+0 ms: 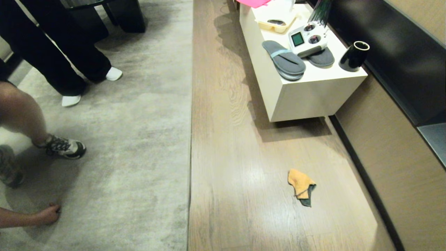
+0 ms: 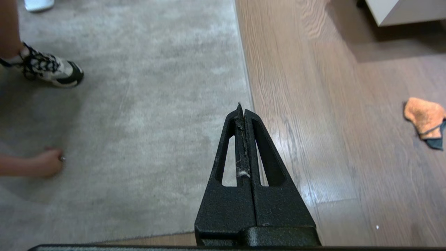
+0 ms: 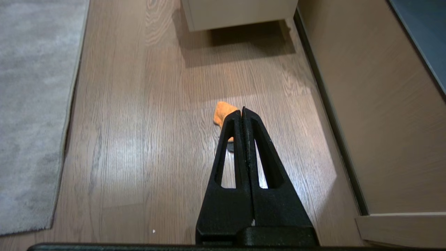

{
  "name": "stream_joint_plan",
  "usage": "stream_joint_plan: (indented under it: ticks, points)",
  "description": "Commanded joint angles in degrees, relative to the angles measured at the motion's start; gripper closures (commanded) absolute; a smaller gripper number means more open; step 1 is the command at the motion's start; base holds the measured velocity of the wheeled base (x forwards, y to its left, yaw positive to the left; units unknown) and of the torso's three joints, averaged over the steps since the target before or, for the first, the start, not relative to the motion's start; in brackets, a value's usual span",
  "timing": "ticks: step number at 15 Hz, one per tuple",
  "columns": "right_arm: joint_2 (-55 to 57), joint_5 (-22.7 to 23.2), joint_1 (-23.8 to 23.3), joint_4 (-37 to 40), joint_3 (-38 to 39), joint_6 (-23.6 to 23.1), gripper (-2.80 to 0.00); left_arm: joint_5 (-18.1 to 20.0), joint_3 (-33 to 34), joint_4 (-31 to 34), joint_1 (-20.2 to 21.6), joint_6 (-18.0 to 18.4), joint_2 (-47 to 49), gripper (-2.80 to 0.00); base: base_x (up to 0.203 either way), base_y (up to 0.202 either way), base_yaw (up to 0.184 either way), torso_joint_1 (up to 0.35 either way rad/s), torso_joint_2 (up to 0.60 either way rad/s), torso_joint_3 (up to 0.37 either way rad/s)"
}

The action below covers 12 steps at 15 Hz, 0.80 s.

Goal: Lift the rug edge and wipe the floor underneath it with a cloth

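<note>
The rug edge runs straight up the middle of the head view, lying flat on the floor of oak-look planks. The cloth, orange with a teal end, lies crumpled on the bare floor to the right of the rug. Neither arm shows in the head view. My left gripper hangs shut and empty above the rug edge, with the cloth off to one side. My right gripper is shut and empty above the floor, its fingers partly covering the cloth.
A white cabinet stands at the back right bearing grey slippers, a remote controller and a black mug. A brown wall bounds the right. People's legs, a sneaker and a hand are on the rug.
</note>
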State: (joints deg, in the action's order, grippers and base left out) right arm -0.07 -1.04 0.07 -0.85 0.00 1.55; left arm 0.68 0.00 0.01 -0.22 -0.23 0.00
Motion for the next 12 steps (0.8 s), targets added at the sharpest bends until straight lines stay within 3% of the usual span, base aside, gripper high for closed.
stream_joint_plan:
  ticks: [1,12]
  points:
    - [0.07,-0.01,0.01,-0.03,0.00,0.03,0.00,0.02,0.00,-0.01,0.04,-0.03,0.00,0.00,0.000,0.000,0.000,-0.004,0.00,0.204]
    - [0.07,-0.01,0.01,-0.03,0.00,0.03,0.00,0.02,0.00,-0.01,-0.04,-0.03,0.00,0.00,0.000,0.000,0.000,0.003,0.00,0.201]
